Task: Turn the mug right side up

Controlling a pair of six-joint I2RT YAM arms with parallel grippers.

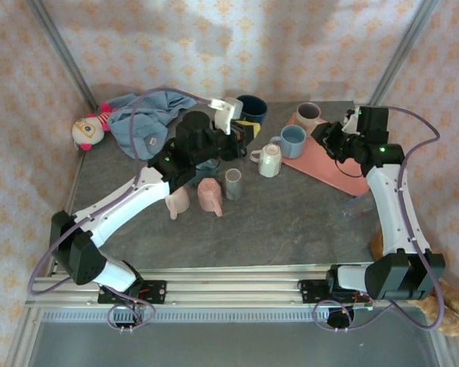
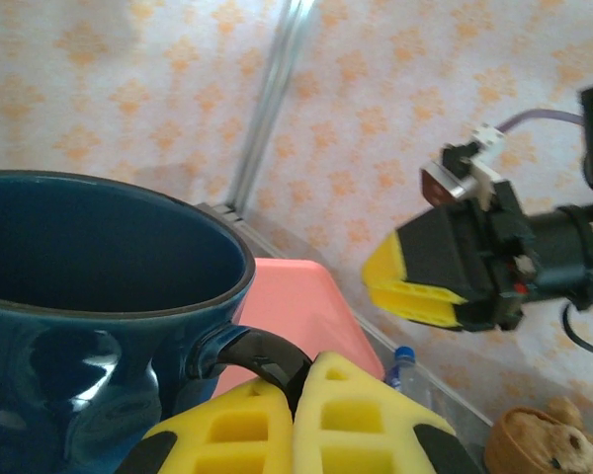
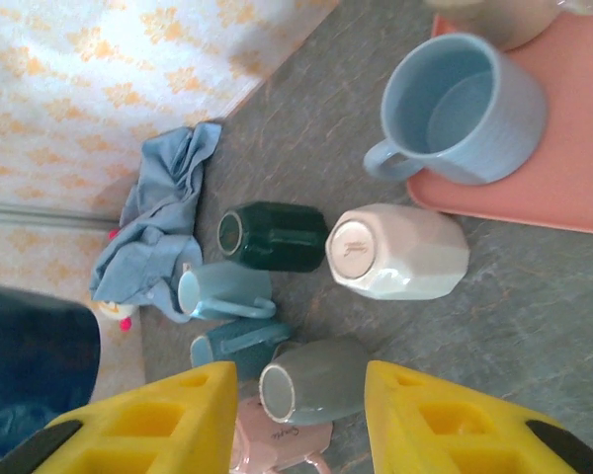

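Observation:
A dark blue mug (image 2: 89, 296) is mouth up in the left wrist view. My left gripper (image 2: 301, 380) is shut on its black handle (image 2: 262, 357). From above, this mug (image 1: 252, 107) is over the back of the table, with the left gripper (image 1: 247, 128) just in front of it. My right gripper (image 3: 301, 415) is open and holds nothing. It hangs over the pink tray's (image 1: 333, 164) near-left part. The mug is lifted off the table.
A light blue mug (image 3: 465, 109) stands upright on the tray. Mouth down on the table are a white mug (image 3: 400, 252), a green one (image 3: 274, 235), a grey one (image 3: 316, 380) and several others. A blue cloth (image 1: 149, 118) and doll (image 1: 88, 130) lie back left.

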